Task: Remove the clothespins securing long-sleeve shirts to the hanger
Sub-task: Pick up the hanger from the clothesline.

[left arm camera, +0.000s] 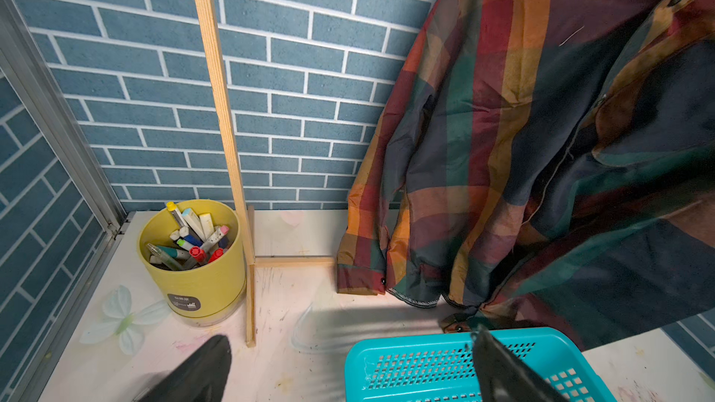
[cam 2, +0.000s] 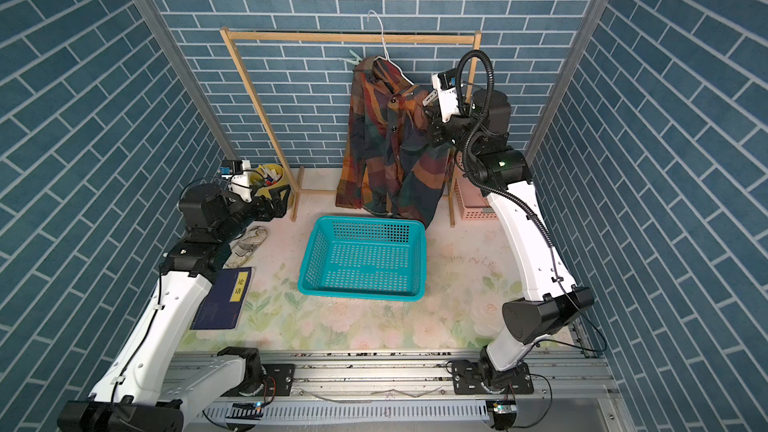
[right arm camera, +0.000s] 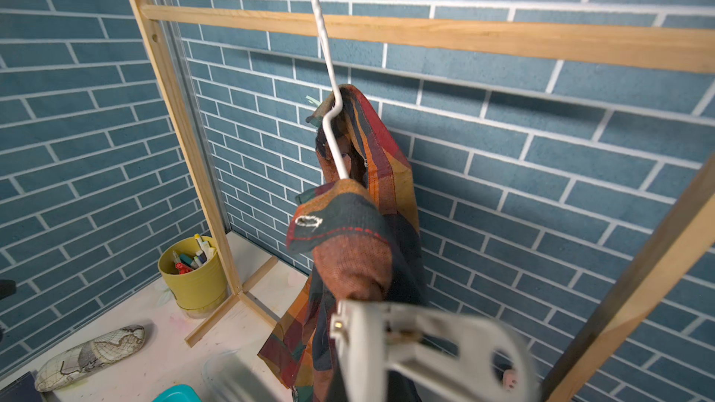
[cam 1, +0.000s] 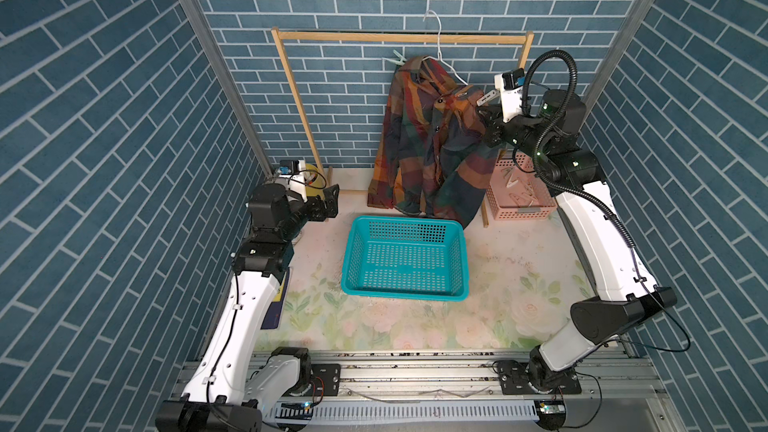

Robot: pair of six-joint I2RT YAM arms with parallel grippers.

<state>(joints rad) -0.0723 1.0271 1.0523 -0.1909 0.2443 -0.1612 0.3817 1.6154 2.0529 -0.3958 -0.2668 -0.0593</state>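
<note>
Between the closed jaws of the right gripper, pinched by its handles: the white clothespin, tip touching or just beside the near shoulder of the long-sleeve shirt. Cannot tell from the top views or the right wrist view whether still biting the cloth or already pulled clear; blurred and very close in the wrist view. Beyond that gripper, at the far shoulder, past the neck of the hanger: the mint-green clothespin, still clipped on, untouched. Well away from the left gripper too, up and across. Spread fully wide, that left gripper, holding nothing, low beside the yellow pen pot and apart from the shirt hem.

Judged about halfway at best: one clip in hand, one left. Shirt hanging on the hanger, hook clear of the top bar of the wooden rack. Below the right gripper, a pink basket; lower and toward the left gripper, a teal basket. Remaining, by the look of things: finish freeing the white clip, put it down, then reach across for the green one.
</note>
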